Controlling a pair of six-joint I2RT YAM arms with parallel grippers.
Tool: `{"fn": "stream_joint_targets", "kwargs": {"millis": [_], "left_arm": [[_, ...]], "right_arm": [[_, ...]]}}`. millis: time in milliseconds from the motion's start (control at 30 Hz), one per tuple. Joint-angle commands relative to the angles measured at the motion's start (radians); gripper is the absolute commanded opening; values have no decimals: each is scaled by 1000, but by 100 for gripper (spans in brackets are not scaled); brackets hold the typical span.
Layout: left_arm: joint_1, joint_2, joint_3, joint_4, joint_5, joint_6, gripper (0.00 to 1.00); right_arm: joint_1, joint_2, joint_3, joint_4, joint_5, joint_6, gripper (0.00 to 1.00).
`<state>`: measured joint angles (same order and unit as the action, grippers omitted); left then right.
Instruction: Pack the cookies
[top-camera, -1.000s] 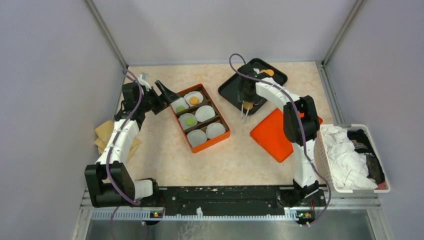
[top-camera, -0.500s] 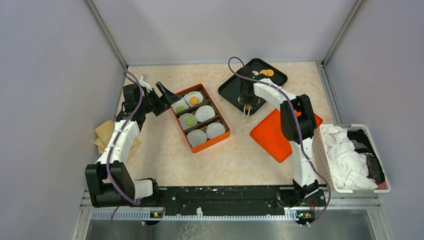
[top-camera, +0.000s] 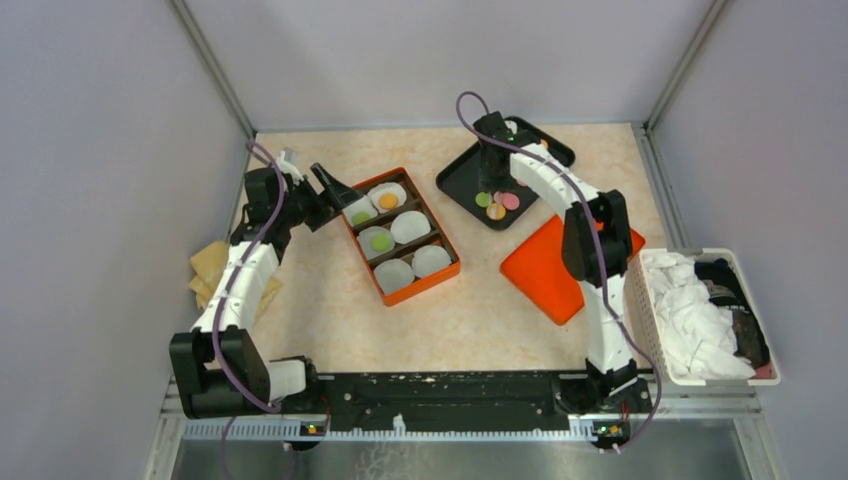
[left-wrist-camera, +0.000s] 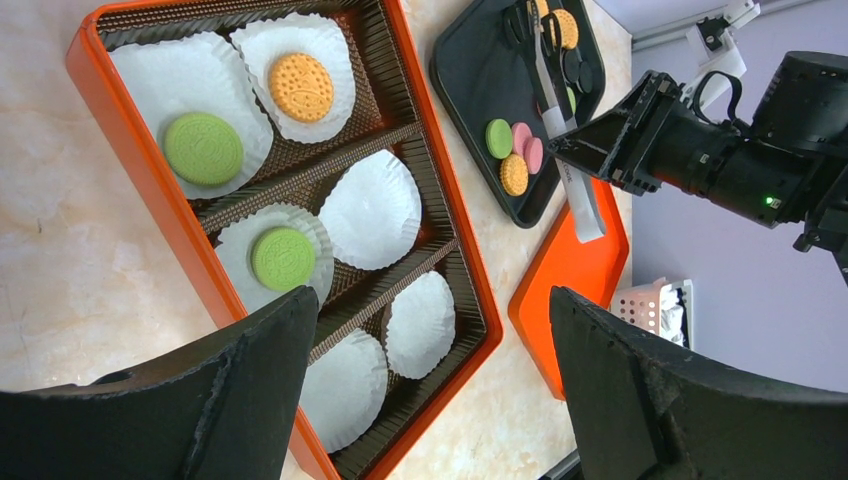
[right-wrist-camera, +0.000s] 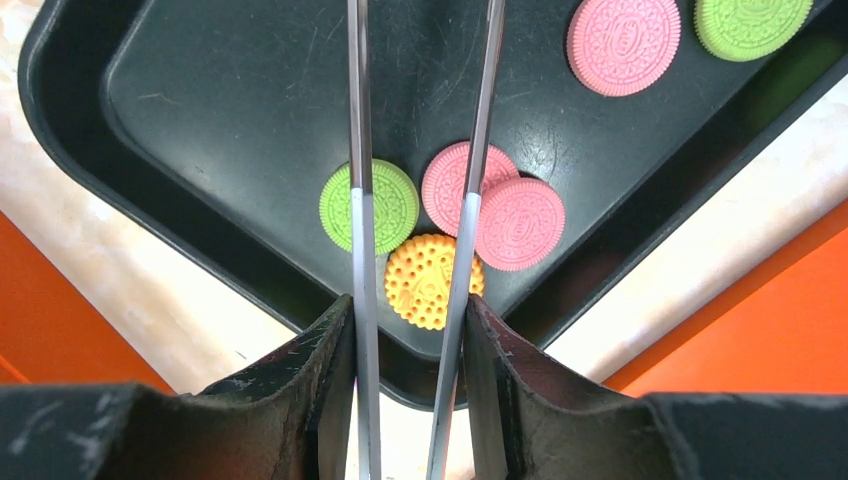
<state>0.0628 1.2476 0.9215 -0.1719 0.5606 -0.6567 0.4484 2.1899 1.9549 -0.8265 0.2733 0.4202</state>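
Since a second ago my right arm has swung back toward the far side of the black tray (right-wrist-camera: 200, 120), uncovering a cluster of cookies (top-camera: 496, 203) in its near corner. The left arm hasn't budged.

The right gripper (right-wrist-camera: 425, 60) carries long tongs (right-wrist-camera: 357, 150) whose two blades run nearly parallel with a narrow gap. Their tips pass off the top of the wrist view, so I cannot tell whether they pinch anything.

Straight under the blades lies the cluster. The orange cookie (right-wrist-camera: 418, 285) sits between them, nearest the fingers. The green cookie (right-wrist-camera: 392, 208) is just beside it on one side, and two overlapping pink cookies (right-wrist-camera: 520, 225) are on the other (round discs, so no axis to line up with). I judge the tips overshoot that group, so a pick there means pulling back.

The left gripper (left-wrist-camera: 430, 300) gapes wide and empty beside the orange box (left-wrist-camera: 150, 190), where three paper cups (left-wrist-camera: 372, 210) are unfilled. The right arm is clearly the nearer one to the tray.
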Motion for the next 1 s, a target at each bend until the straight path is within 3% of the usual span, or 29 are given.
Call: {"fn": "stream_joint_targets", "kwargs": {"millis": [0, 233, 633, 967], "left_arm": [[-4, -28, -3, 43, 10, -4, 91], [-4, -23, 13, 36, 9, -5, 91], [-4, -30, 22, 24, -5, -7, 91], [-4, -27, 36, 10, -26, -4, 91]], "right_arm": [[-2, -124, -51, 42, -17, -19, 10], [50, -284, -191, 89, -38, -67, 0], [210, -513, -304, 74, -31, -123, 0], [387, -572, -356, 53, -69, -115, 0]]}}
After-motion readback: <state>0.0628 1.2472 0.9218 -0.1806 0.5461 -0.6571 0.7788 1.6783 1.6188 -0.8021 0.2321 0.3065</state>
